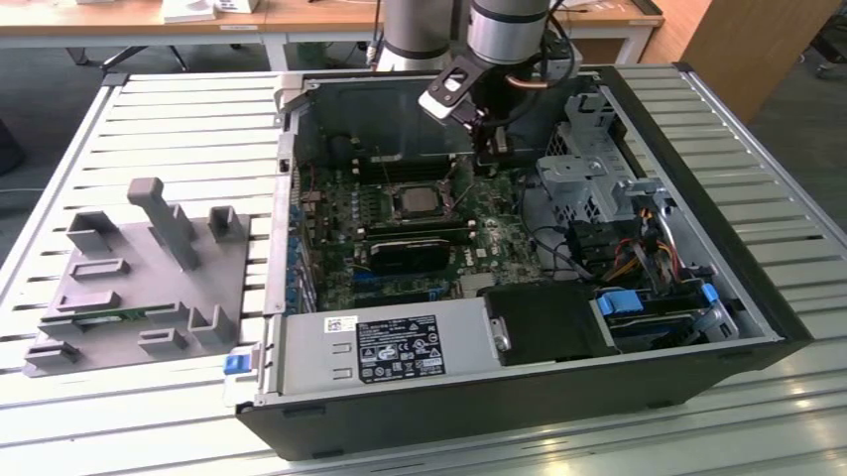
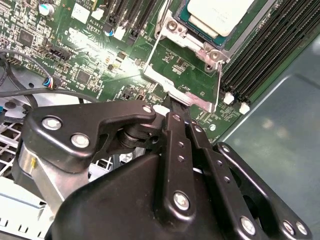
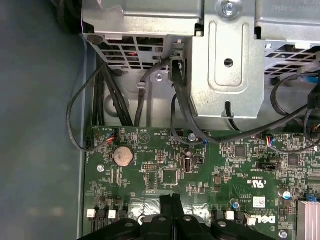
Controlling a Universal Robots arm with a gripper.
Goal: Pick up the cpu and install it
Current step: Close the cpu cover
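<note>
The cpu (image 1: 421, 201) is a square chip with a silver top, lying in its socket on the green motherboard (image 1: 497, 238) inside the open computer case. In the second wrist view the cpu (image 2: 220, 15) lies in the socket, beside the metal retention frame (image 2: 182, 92). My gripper (image 1: 494, 149) hangs above the board, toward the exterior view's right of the socket and apart from the chip. Its black fingers (image 3: 166, 210) are pressed together with nothing between them. In the second wrist view the fingertips (image 2: 174, 106) end just at the retention frame's edge.
A grey holder block (image 1: 133, 278) stands on the slatted table at the exterior view's left. Inside the case are the power supply (image 1: 384, 347), a metal drive cage (image 1: 596, 169), loose cables (image 3: 180, 100), memory slots (image 2: 270, 55) and a black block (image 1: 411, 253) near the socket.
</note>
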